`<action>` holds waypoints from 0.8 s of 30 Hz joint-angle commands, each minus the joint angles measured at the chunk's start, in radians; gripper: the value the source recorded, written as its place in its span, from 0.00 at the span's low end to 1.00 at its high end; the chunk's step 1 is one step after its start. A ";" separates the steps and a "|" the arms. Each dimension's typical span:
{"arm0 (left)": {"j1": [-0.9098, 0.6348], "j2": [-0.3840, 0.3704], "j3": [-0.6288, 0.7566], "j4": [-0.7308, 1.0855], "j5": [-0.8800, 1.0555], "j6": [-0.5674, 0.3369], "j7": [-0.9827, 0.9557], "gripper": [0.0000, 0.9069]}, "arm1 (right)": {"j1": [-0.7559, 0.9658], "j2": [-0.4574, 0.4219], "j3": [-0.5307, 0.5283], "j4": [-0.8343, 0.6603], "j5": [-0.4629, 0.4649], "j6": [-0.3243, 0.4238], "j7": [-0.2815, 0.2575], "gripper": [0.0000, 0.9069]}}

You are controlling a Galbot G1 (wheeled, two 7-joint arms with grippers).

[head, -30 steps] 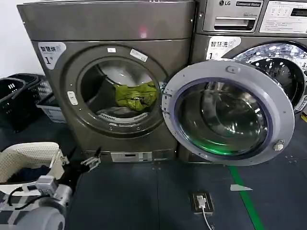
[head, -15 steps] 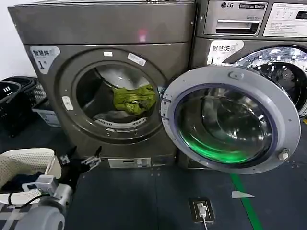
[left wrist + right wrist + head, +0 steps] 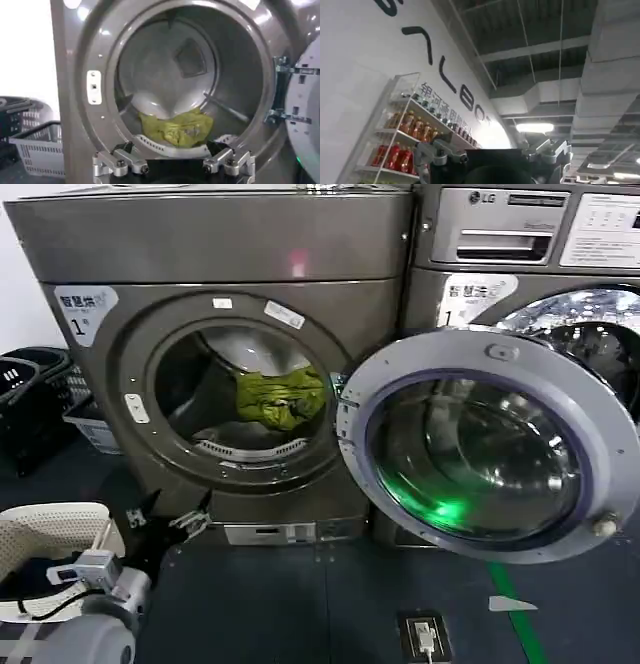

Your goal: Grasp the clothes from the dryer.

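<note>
Crumpled yellow-green clothes (image 3: 279, 397), heaped low inside the open dryer (image 3: 215, 254) drum, toward its right side, just behind the door rim.

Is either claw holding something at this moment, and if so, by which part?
Nothing is held. The left claw is open in front of the dryer; the green clothes lie untouched inside the drum. The right claw is open, pointing up.

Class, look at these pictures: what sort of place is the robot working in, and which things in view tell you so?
Most likely a self-service laundry. A front-loading dryer numbered 1 stands door open, a green garment in its drum, beside a second LG machine. Laundry baskets wait nearby. The left gripper, open, is low before the dryer.
</note>
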 commanded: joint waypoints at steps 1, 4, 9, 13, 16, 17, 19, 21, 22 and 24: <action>0.001 0.003 0.000 0.000 -0.001 0.000 0.001 1.00 | -0.001 0.000 0.001 0.001 0.000 0.001 -0.001 1.00; 0.000 0.004 0.000 0.001 -0.001 0.001 0.002 1.00 | 0.000 0.000 0.001 0.001 0.000 0.001 -0.001 1.00; 0.001 0.006 0.001 0.002 -0.001 0.000 0.003 1.00 | 0.000 0.003 -0.003 0.006 0.000 0.001 -0.001 1.00; 0.001 0.007 0.001 0.003 -0.001 0.000 0.003 1.00 | 0.000 0.004 -0.005 0.008 0.000 0.002 -0.002 1.00; 0.001 0.007 0.001 0.002 -0.001 0.000 0.003 1.00 | 0.001 0.004 -0.007 0.010 0.000 0.004 -0.002 1.00; 0.000 0.006 0.001 0.003 -0.001 0.000 0.003 1.00 | 0.001 0.004 -0.008 0.010 0.000 0.004 -0.003 1.00; -0.001 0.005 0.002 0.004 0.000 0.000 0.004 1.00 | 0.002 0.004 -0.009 0.011 0.000 0.005 -0.003 1.00; -0.001 0.004 0.002 0.003 -0.001 0.000 0.004 1.00 | 0.003 0.006 -0.012 0.013 0.000 0.005 -0.003 1.00; -0.001 0.004 0.002 0.004 0.000 0.000 0.004 1.00 | 0.004 0.007 -0.013 0.015 0.000 0.005 -0.003 1.00; -0.002 0.003 0.001 0.004 0.000 0.000 0.004 1.00 | 0.005 0.008 -0.015 0.016 0.000 0.005 -0.004 1.00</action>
